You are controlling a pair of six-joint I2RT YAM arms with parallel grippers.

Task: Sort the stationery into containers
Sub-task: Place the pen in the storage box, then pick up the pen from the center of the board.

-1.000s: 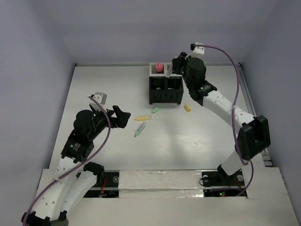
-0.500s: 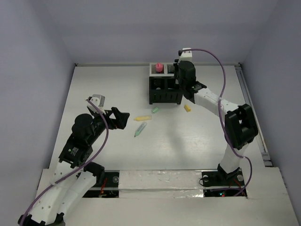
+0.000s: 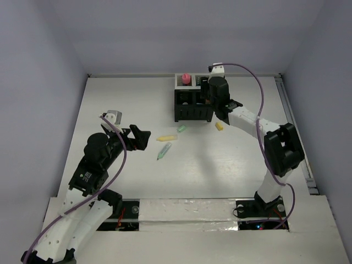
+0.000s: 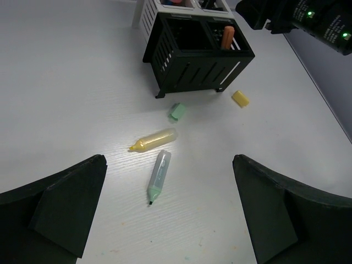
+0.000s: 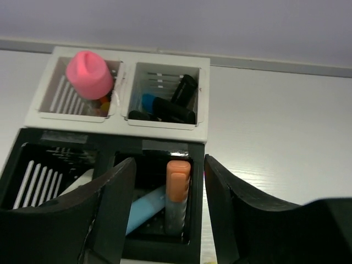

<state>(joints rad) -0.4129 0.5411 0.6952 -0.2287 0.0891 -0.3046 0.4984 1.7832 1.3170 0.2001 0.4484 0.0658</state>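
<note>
The mesh organizer (image 3: 193, 107) stands at the table's back middle: two black compartments in front, two white ones (image 5: 165, 74) behind. My right gripper (image 3: 207, 97) (image 5: 169, 212) hangs open over the right black compartment. Its fingers flank an orange-capped marker (image 5: 178, 190) that stands inside, beside a light blue pen (image 5: 144, 210). A pink tube (image 5: 88, 74) sits in the left white compartment and black pens (image 5: 171, 109) in the right one. On the table lie a yellow marker (image 4: 154, 139), a green marker (image 4: 159, 176), a green cap (image 4: 176, 111) and a yellow cap (image 4: 240, 98). My left gripper (image 3: 141, 137) (image 4: 170, 212) is open and empty, near the green marker.
Grey walls enclose the white table at the back and both sides. The right arm (image 3: 247, 118) reaches across the back right to the organizer. The loose pieces lie just in front of the organizer, between the two arms.
My right gripper carried a marker from above the organizer down over the right black compartment and opened; the marker now stands inside. My left arm shifted only slightly.
</note>
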